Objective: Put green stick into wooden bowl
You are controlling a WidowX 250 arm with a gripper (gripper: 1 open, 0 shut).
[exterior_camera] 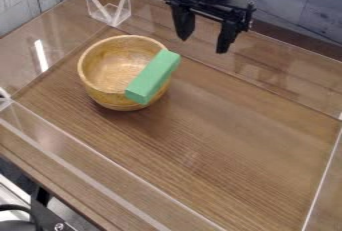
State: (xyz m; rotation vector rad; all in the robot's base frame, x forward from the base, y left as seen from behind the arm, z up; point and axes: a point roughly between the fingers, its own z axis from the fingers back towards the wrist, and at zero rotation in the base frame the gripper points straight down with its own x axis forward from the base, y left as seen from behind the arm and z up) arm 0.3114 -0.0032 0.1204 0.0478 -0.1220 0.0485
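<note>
The round wooden bowl (112,65) stands on the left part of the table. A bright green stick (154,76) lies across its right side, slanted, with both ends resting on the bowl's rim. My black gripper (202,34) hangs open above the table behind and to the right of the bowl, pointing straight down, with nothing between its fingers. It touches neither the bowl nor the stick.
Clear plastic walls (54,27) fence the wooden table (227,125) on all sides. A small clear folded stand (107,8) sits at the back left behind the bowl.
</note>
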